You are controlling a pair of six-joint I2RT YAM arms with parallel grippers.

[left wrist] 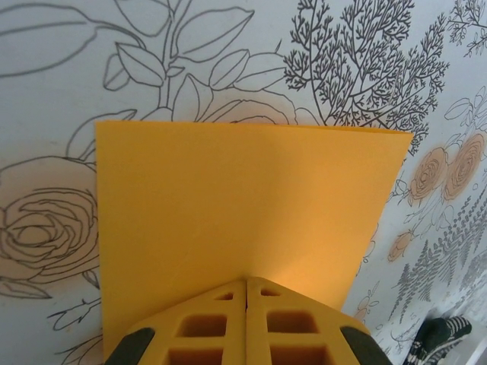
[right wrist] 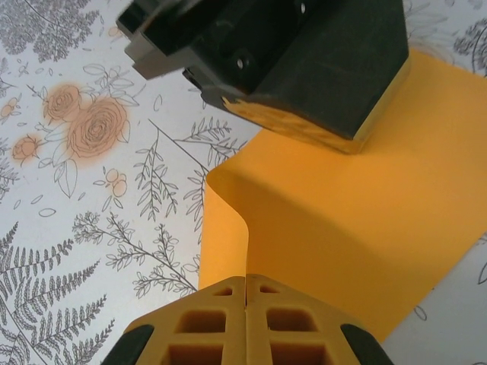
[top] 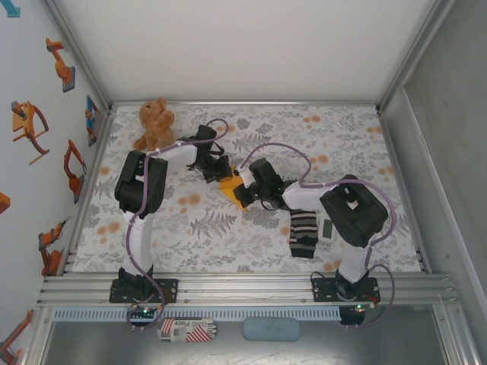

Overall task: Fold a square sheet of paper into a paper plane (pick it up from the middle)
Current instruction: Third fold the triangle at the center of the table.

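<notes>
**A:** Top view. Where's the sheet?
**B:** The sheet (top: pixel 230 188) is mid-tabletop (top: pixel 190 228), spanned between my arms. My left fingers (top: pixel 222 178) are at its far-left end and my right fingers (top: pixel 244 192) at its near-right end. Both are on it, neither nearer.

**A:** Left wrist?
**B:** Left fingers (left wrist: pixel 255 293) are shut on top of the sheet, inside its edges. It runs straight away from me, far edge square to the fingers. Can't tell if it's lifted.

**A:** Right wrist?
**B:** Right fingers (right wrist: pixel 255 289) are clenched on the sheet's edge. The sheet (right wrist: pixel 342 228) spreads ahead and to the right, with a raised curl just left of the tips. The left arm's black body (right wrist: pixel 304 61) sits over the far end. The grippers face each other, so I reckon any slack feeds that curl.
</notes>
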